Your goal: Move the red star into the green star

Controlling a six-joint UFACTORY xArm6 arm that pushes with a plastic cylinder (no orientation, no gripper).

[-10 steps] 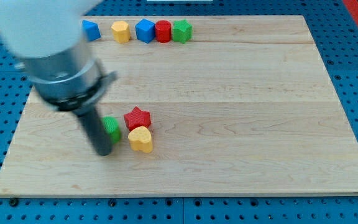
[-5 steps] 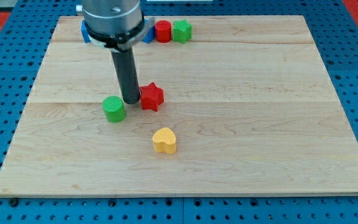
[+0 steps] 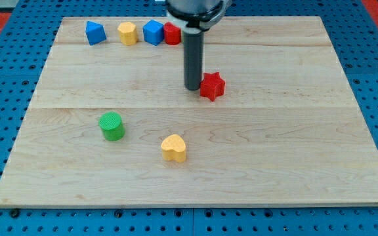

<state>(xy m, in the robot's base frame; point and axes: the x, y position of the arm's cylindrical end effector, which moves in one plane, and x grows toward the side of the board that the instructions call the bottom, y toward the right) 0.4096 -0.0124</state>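
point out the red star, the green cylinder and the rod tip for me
red star [image 3: 212, 86]: camera view, middle of its top face
green cylinder [image 3: 111, 122]: camera view, centre of its round ribbed top
my tip [image 3: 193, 88]: camera view, very end of the dark rod, just left of the red star

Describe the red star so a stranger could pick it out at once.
Start from my arm's body and follow the dark rod down to my tip, just above the board's middle. The red star touches its right side, the only pointed red block; the other red block sits rounded in the top row.

Red star [image 3: 212, 86], green cylinder [image 3: 112, 126], yellow heart [image 3: 174, 147].
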